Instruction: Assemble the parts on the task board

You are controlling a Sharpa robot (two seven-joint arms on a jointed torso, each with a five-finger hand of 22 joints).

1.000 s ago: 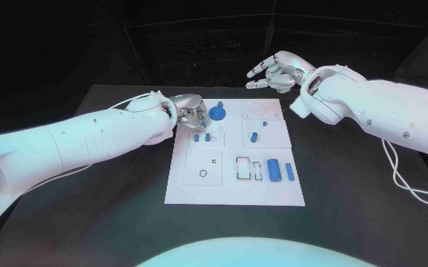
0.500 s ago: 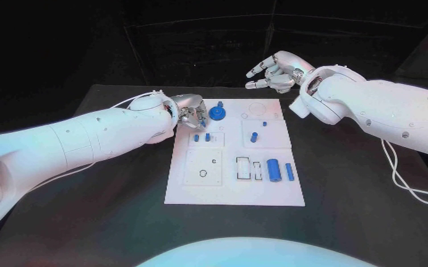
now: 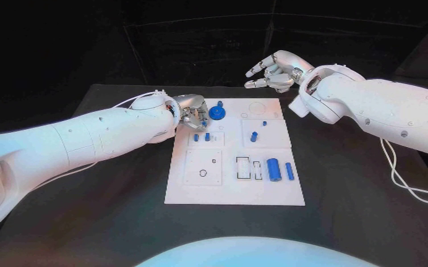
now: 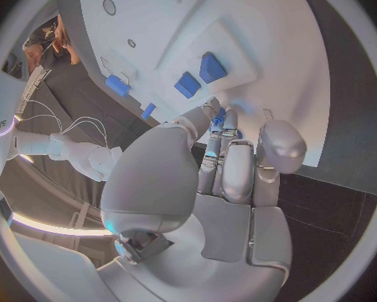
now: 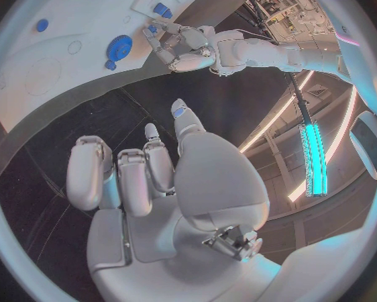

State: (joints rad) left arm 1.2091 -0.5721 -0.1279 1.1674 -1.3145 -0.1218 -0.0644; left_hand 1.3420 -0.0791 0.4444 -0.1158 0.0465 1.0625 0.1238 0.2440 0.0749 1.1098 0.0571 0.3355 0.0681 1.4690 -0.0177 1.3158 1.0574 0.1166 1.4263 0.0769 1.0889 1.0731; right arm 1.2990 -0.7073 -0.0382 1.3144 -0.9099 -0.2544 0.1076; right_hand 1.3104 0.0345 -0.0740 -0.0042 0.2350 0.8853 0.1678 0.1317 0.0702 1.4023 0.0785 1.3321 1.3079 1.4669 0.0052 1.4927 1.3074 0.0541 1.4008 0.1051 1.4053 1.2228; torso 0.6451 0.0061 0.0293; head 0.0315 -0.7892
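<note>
The white task board (image 3: 234, 186) lies mid-table. My left hand (image 3: 192, 114) hovers at its far left corner, fingers curled in, and a small blue part (image 4: 218, 121) shows pinched at the fingertips. Beside that hand sits a round blue part (image 3: 218, 113). Two short blue pegs (image 3: 201, 136) stand just below it, seen close in the left wrist view (image 4: 197, 77). A blue peg (image 3: 254, 136) stands mid-board. A thick blue cylinder (image 3: 274, 169) and a slim blue one (image 3: 289, 171) lie at the right. My right hand (image 3: 274, 72) hangs above the table's far edge, fingers apart, holding nothing.
The board has outlined recesses (image 3: 242, 167) near its middle and a small ring mark (image 3: 203, 173) at the lower left. Black table (image 3: 107, 211) surrounds the board on all sides. A white cable (image 3: 399, 174) trails on the table under my right arm.
My left hand has shifted slightly toward the board's far edge, still with curled fingers. The right hand has barely moved.
</note>
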